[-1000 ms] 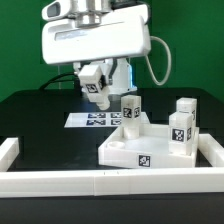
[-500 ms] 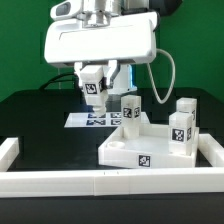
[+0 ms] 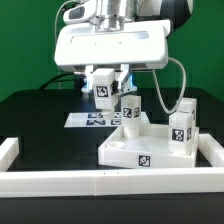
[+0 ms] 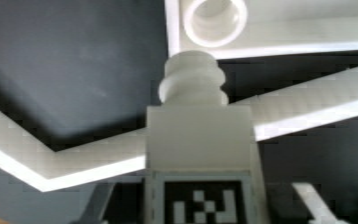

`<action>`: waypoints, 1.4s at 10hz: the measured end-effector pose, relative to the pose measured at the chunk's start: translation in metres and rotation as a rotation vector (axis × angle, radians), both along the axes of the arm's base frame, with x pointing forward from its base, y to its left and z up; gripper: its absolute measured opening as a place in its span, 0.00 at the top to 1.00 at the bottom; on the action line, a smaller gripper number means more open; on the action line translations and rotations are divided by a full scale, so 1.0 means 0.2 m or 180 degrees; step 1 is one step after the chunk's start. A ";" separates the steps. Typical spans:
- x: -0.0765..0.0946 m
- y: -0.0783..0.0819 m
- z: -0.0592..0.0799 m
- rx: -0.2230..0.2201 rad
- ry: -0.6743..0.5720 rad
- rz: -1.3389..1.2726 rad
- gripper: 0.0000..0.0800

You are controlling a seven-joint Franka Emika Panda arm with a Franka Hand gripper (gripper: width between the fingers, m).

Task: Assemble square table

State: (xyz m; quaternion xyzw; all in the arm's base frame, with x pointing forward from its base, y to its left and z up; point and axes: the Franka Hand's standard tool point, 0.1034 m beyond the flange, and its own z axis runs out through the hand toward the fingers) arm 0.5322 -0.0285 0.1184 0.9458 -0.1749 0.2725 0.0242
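Shifting toward the exterior view's right since a second ago, the arm is carrying a leg across the desk [image 3: 30,110]. Nearest me, the white border rail [image 3: 100,182] is running along the front edge. Behind it the square tabletop [image 3: 140,148] is lying rim up, with three legs already standing in it. Above and close to its near left corner, the claw [image 3: 103,82] is gripping the carried leg [image 3: 101,92], jaws partly closed on it, long axis upright. Through the wrist view that leg's screw end [image 4: 190,75] is pointing down, the tabletop's corner hole [image 4: 213,16] lying slightly ahead.
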 end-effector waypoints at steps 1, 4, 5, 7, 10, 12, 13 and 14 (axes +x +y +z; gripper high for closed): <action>0.00 0.00 -0.02 -0.0014 0.0012 0.0009 0.64; -0.01 0.01 -0.12 -0.0096 0.0070 0.0061 0.64; -0.01 0.01 -0.13 -0.0070 0.0107 0.0061 0.64; -0.01 0.01 -0.13 -0.0071 0.0111 0.0060 0.64; 0.02 0.04 -0.17 -0.0090 0.0117 0.0095 0.64; 0.07 0.05 -0.18 -0.0089 0.0102 0.0108 0.64; 0.07 0.05 -0.19 -0.0091 0.0105 0.0110 0.64; 0.08 0.07 -0.21 -0.0096 0.0114 0.0128 0.64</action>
